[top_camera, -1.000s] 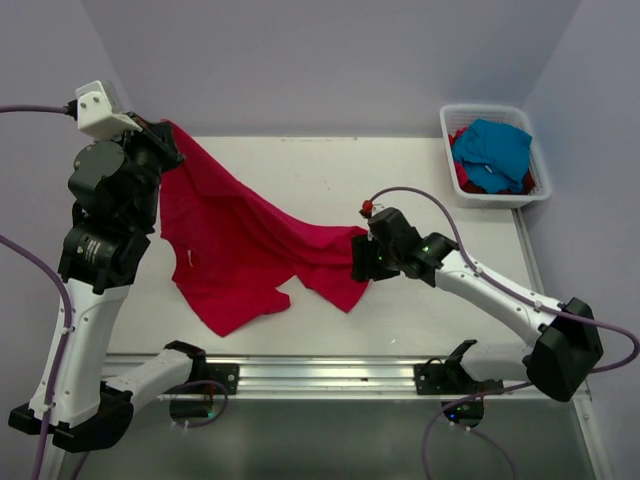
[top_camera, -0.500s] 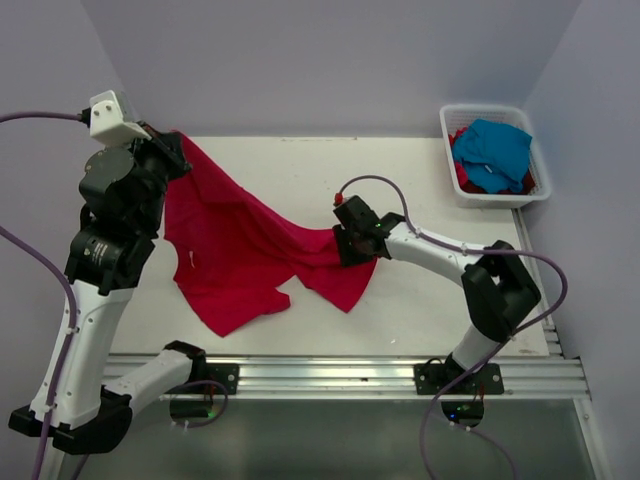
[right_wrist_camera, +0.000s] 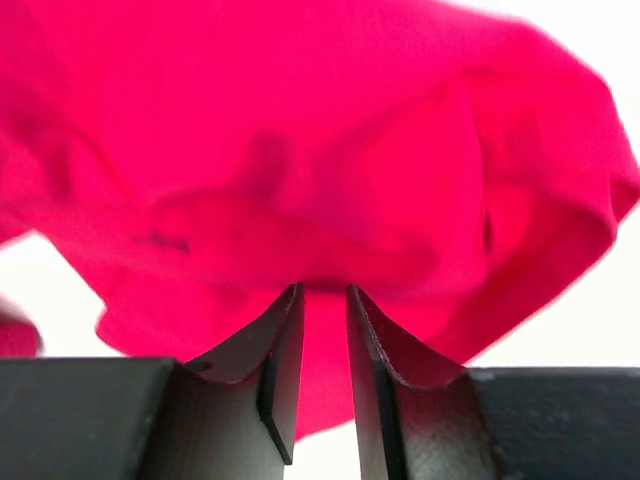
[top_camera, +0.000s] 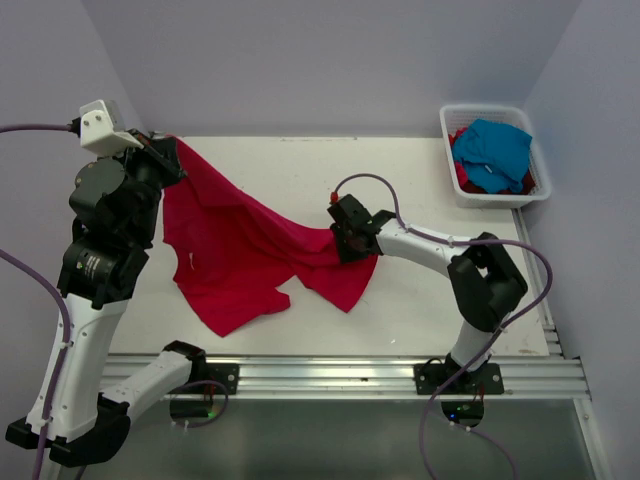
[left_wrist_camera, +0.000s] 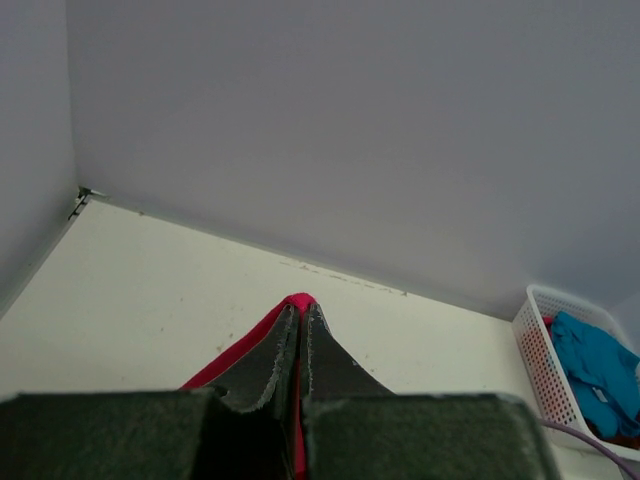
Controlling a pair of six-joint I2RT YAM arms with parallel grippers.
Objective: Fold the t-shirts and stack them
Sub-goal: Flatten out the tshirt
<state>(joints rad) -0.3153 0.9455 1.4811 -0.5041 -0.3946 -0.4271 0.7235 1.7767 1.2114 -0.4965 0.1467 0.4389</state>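
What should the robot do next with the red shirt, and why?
Probably squeeze the right jaws fully shut on the red shirt. They stand slightly apart with cloth in the gap, so that grip looks unfinished. The left jaws are shut on a raised corner, so a second firm hold could let both arms spread the shirt flat.

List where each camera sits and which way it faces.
Top external: above and behind, looking down on the table, left arm, right arm and the red t-shirt.
Left wrist: raised, facing the back wall and basket past its shut jaws.
Right wrist: low, close on the red t-shirt past its jaws.
Top and left wrist both show the basket.
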